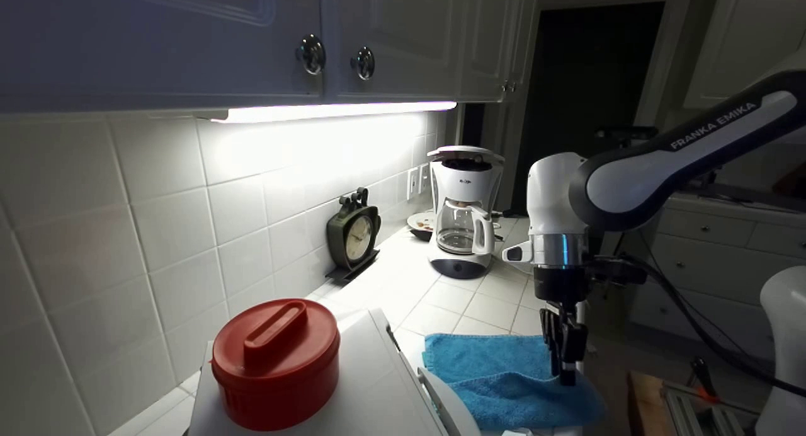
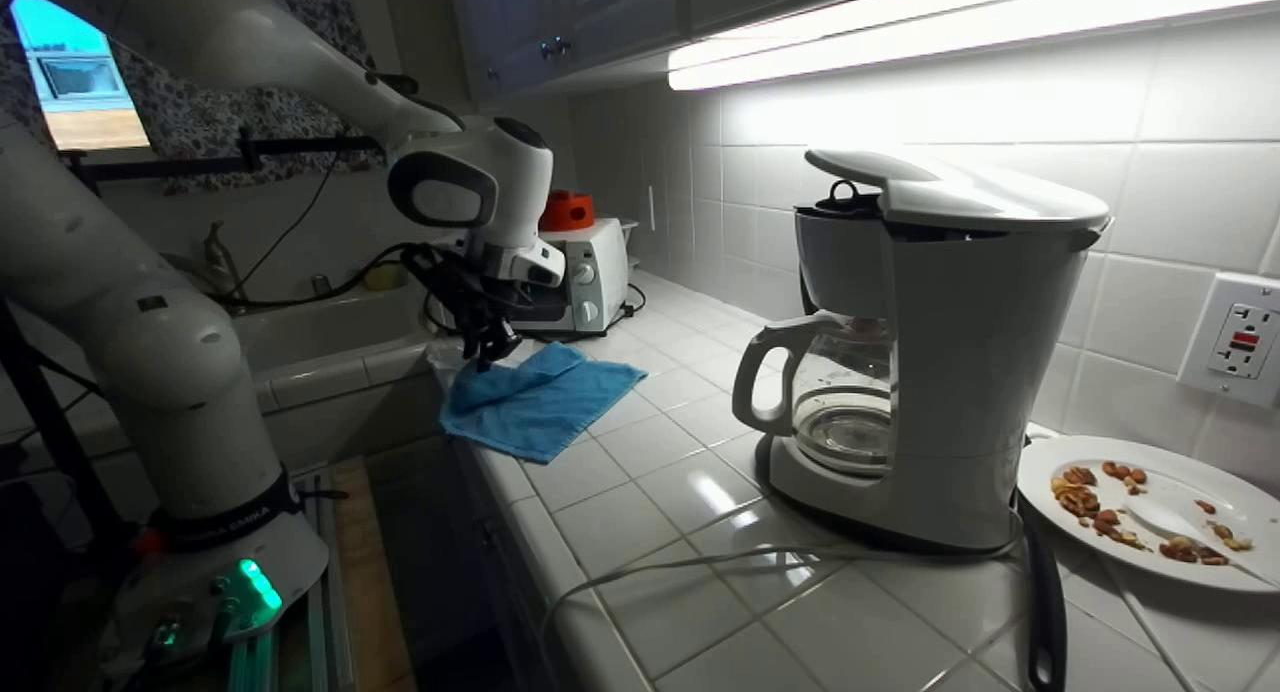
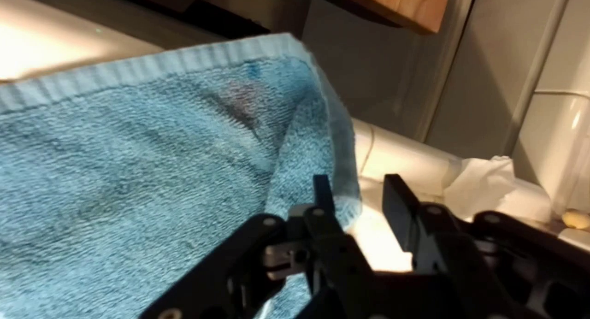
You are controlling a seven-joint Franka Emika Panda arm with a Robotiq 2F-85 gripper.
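A blue towel (image 1: 491, 367) lies rumpled and partly folded on the white tiled counter, with one part reaching the counter's edge. It also shows in an exterior view (image 2: 560, 402) and fills the left of the wrist view (image 3: 152, 180). My gripper (image 3: 357, 183) is open, with a gap between its black fingers and nothing seen held there. In the wrist view, the left finger is in front of the towel's folded corner, and the right finger is beyond the towel's edge. The gripper points down at the towel in both exterior views (image 1: 563, 376) (image 2: 490, 357); contact cannot be told.
A white coffee maker (image 2: 960, 392) with a glass carafe stands farther along the counter, near a plate (image 2: 1210, 472) of nuts. A red lidded container (image 1: 277, 385) sits on a white toaster oven (image 2: 605, 262). A clock (image 1: 357, 237) leans by the wall. Crumpled white paper (image 3: 481, 185) lies near the towel.
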